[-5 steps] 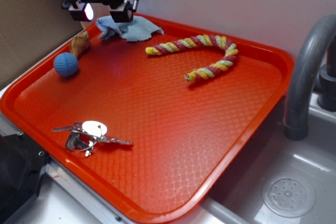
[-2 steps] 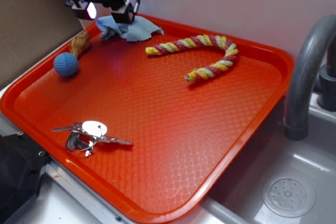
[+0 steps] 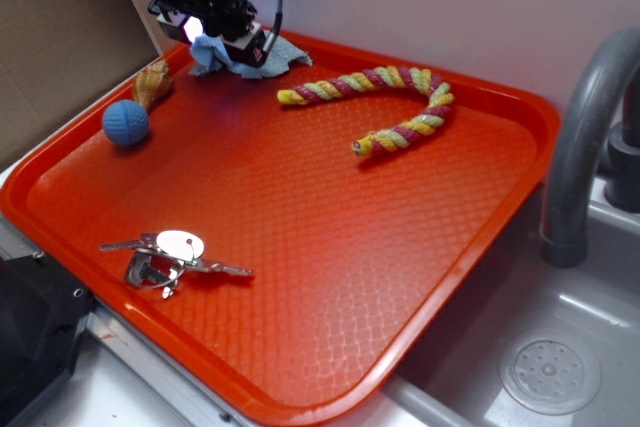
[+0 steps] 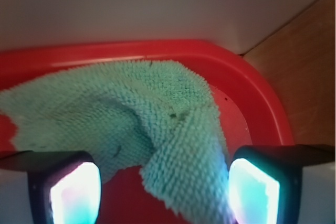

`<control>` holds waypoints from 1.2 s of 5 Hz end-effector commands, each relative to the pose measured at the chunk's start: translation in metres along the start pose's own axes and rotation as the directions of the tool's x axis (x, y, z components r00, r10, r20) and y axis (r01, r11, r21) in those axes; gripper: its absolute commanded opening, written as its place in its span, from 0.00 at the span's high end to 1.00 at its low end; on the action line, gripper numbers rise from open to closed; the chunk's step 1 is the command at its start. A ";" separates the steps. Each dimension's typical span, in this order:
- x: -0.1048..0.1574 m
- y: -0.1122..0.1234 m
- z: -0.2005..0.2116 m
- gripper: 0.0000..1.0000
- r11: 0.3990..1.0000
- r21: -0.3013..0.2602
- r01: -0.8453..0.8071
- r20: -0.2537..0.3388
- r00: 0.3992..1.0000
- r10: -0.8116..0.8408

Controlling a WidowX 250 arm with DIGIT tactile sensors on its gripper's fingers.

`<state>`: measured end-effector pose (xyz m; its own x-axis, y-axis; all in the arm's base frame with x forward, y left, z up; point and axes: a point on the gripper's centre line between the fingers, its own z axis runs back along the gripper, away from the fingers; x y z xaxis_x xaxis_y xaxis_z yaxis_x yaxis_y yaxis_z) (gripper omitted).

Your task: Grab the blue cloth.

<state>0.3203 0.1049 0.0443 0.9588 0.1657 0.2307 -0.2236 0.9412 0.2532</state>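
The blue cloth [image 3: 272, 64] lies crumpled in the far left corner of the red tray [image 3: 330, 227], partly hidden by the arm. My gripper [image 3: 224, 39] hangs right over it, open, tilted toward the corner. In the wrist view the cloth [image 4: 131, 114] fills the middle, and one fold reaches down between the lit fingers [image 4: 73, 192], close to the right one. The gripper [image 4: 165, 192] straddles that fold without closing on it. Red tray rim [image 4: 252, 93] curves behind the cloth.
On the tray lie a bright blue knitted ball [image 3: 125, 122], a tan object [image 3: 152, 82] beside it, a yellow-and-red rope toy [image 3: 385, 97] and a bunch of keys [image 3: 170, 252]. Brown cardboard [image 3: 60, 37] stands at left. A grey faucet [image 3: 590, 137] and sink drain [image 3: 550, 372] are at right.
The gripper has moved right and down toward the far corner, from above the cloth's left edge to directly over the cloth. Nothing else has moved.
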 end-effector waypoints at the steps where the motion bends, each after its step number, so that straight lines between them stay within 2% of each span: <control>1: 0.017 -0.002 -0.011 0.00 0.998 0.056 0.037 0.010 0.999 -0.038; 2: 0.014 -0.010 -0.020 0.34 0.995 0.098 0.022 0.003 1.000 -0.022; 3: 0.014 -0.008 -0.020 1.00 0.997 0.082 -0.003 -0.001 1.000 0.003; 5: 0.016 -0.002 -0.016 1.00 0.997 0.072 -0.042 -0.011 0.999 0.042; 6: 0.015 0.004 -0.004 1.00 0.991 0.080 -0.110 -0.035 0.993 0.113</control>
<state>0.3292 0.0997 0.0271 0.9432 0.2819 0.1757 -0.3241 0.8967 0.3014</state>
